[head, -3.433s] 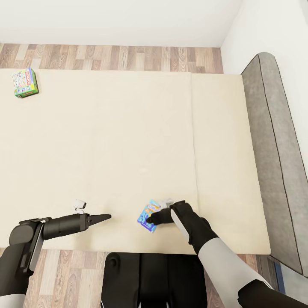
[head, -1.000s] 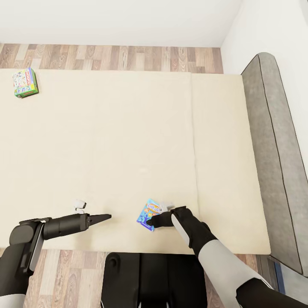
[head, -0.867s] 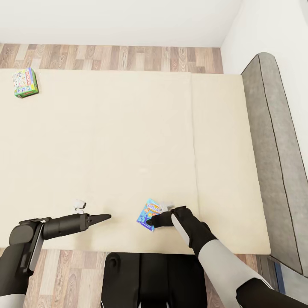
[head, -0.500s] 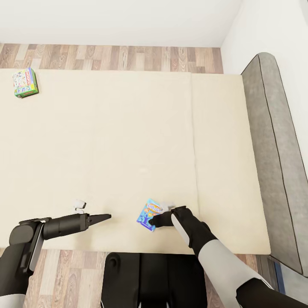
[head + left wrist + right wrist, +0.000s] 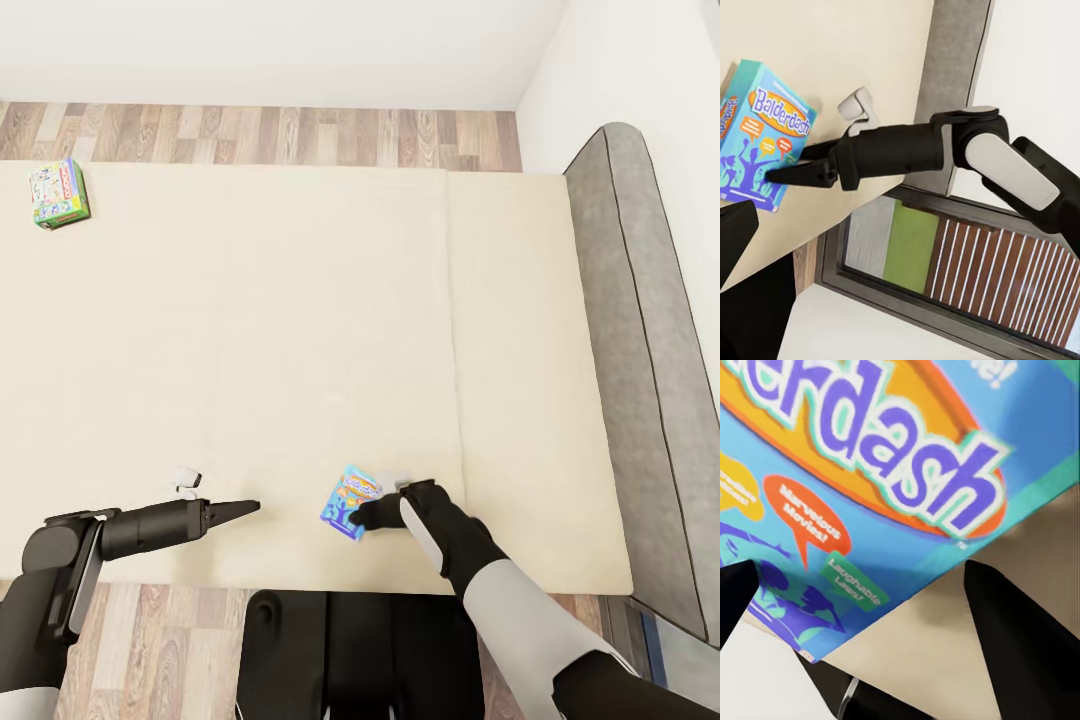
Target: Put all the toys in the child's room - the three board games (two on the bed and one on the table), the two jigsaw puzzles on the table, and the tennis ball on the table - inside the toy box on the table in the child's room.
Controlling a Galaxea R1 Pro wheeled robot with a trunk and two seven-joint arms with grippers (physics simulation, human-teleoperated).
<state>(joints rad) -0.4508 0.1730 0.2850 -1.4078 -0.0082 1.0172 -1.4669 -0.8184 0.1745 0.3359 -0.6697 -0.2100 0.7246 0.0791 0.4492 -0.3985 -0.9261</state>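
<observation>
Head view: two board games (image 5: 350, 501) (image 5: 58, 194).

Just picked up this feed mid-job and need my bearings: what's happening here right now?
The robot stands at the bed. Its right gripper is at the edge of the blue Balderdash board game near the mattress's near edge, fingers spread either side of the box; no firm grasp shows. The left gripper hovers open over bare mattress, holding nothing. The Monopoly box lies at the far left corner, untouched.
</observation>
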